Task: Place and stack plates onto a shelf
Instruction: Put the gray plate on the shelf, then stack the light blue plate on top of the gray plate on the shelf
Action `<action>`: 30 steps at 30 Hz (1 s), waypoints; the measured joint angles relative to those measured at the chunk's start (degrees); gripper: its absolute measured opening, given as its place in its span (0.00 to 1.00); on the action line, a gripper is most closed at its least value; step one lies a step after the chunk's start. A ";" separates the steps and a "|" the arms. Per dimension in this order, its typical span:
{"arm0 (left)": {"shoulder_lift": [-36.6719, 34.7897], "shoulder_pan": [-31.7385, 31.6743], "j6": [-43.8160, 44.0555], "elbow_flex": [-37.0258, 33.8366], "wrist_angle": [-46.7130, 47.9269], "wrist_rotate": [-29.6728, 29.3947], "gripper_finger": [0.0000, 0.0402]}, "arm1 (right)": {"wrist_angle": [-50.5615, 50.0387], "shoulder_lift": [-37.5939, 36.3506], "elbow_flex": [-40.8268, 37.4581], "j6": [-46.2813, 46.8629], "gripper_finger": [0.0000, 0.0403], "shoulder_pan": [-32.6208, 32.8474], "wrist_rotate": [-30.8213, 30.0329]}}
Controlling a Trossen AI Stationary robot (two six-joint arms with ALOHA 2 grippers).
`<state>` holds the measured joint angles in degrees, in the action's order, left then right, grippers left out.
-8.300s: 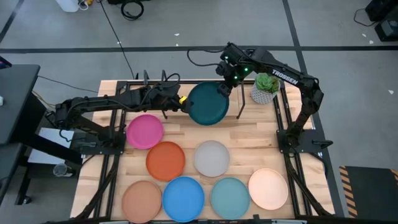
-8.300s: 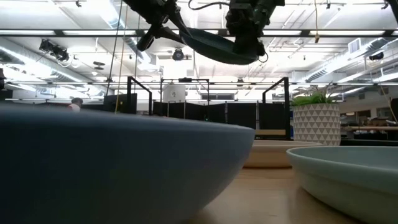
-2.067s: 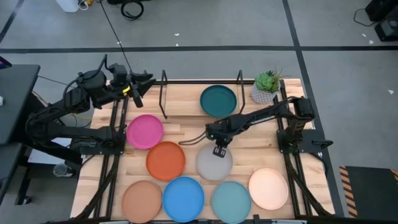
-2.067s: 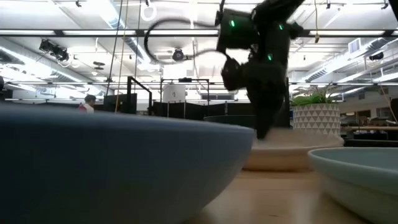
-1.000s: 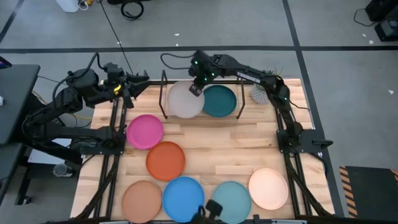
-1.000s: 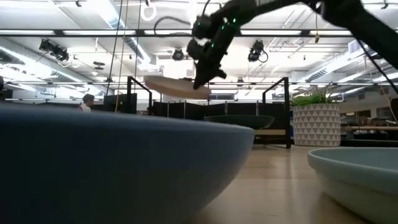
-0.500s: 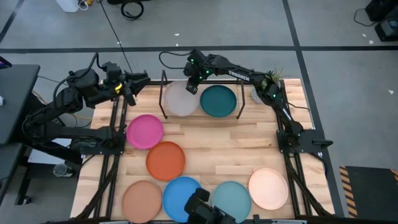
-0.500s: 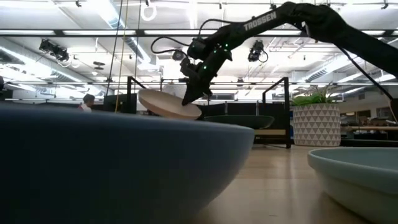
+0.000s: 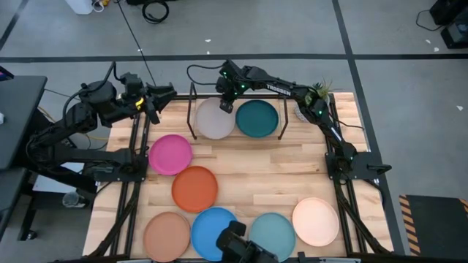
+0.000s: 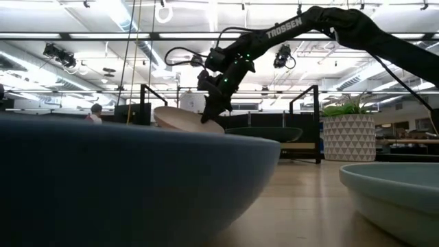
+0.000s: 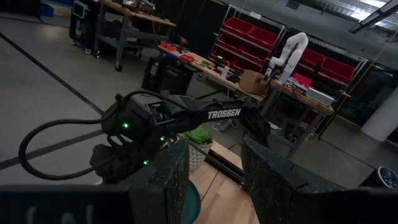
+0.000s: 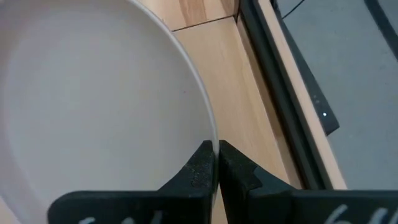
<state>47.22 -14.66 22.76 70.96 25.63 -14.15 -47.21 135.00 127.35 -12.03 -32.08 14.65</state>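
Note:
The pale grey plate (image 9: 214,119) is over the left half of the black shelf (image 9: 193,109), beside the dark teal plate (image 9: 257,118) lying in the shelf's right half. My right gripper (image 9: 225,107) is shut on the grey plate's rim. In the low view the grey plate (image 10: 180,118) is tilted, and the blue plate's rim hides its lower part. My left gripper (image 9: 157,102) waits open above the table's far left corner, its fingers (image 11: 171,180) apart with nothing between them. My right gripper pinches the grey plate's rim (image 12: 211,134) at its far right side, one finger inside the plate and one outside. The fingers slant down from the table's far right side. The plate tilts in the hold (image 10: 206,122); whether it rests on the shelf is hidden.
On the table lie the magenta (image 9: 170,154), orange (image 9: 194,188), tan (image 9: 167,236), blue (image 9: 212,228), light teal (image 9: 274,232) and cream (image 9: 315,220) plates. A potted plant (image 9: 314,98) stands at the far right. A dark device (image 9: 238,245) sits at the near edge.
My right gripper has sunk toward the shelf and gone a little toward the table's left edge with the grey plate, rolling as it went. The plate, level and high a second ago, is now lower and tilted.

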 joint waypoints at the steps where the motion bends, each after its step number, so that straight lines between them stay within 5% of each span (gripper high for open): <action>1: 0.00 -0.02 0.00 0.00 0.02 0.00 0.38 | -0.09 0.00 0.00 -0.20 0.05 0.00 -0.24; 17: 0.00 -0.02 0.02 0.00 0.92 0.01 0.38 | -1.84 -0.07 0.00 -1.71 0.06 -0.46 -2.74; 24: 0.00 -0.02 0.02 0.00 0.90 0.39 0.38 | -1.52 -0.09 0.00 -1.76 0.15 -0.57 -9.98; 30: 0.00 -0.02 0.03 0.00 0.88 0.45 0.38 | -1.26 -0.09 0.00 -2.07 0.22 -1.07 -9.19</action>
<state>47.22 -14.68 22.80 70.96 26.51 -13.70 -48.47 134.91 127.35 -14.09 -33.15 5.45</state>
